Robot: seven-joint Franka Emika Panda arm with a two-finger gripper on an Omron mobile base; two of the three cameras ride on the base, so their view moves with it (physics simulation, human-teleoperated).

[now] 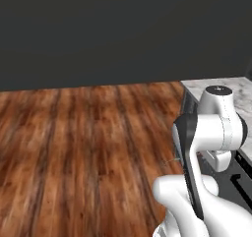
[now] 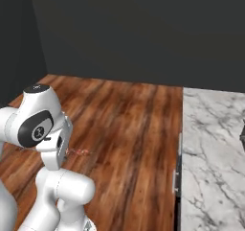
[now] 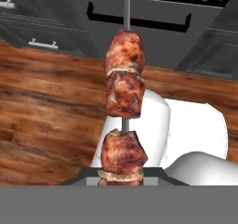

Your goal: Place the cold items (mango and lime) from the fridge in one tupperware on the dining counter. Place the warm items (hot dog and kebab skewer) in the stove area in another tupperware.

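Observation:
In the hand view a kebab skewer (image 3: 123,86) rises straight up from my gripper (image 3: 122,175), which is shut on its lower end. It carries browned meat chunks on a thin metal pin, two together above and one just over the jaws. The stove counter (image 2: 210,144) with its white grey-veined marble top lies to my right, and its near corner shows at the right of the left base view (image 1: 236,91). My arm is folded close over the base in both base views.
Wooden floor (image 1: 83,142) spreads ahead up to a dark wall. Behind the skewer in the hand view stand a dark oven front with a black handle bar (image 3: 139,17) and grey cabinets with handles (image 3: 42,44). Something dark pokes in at the counter's right edge (image 2: 242,141).

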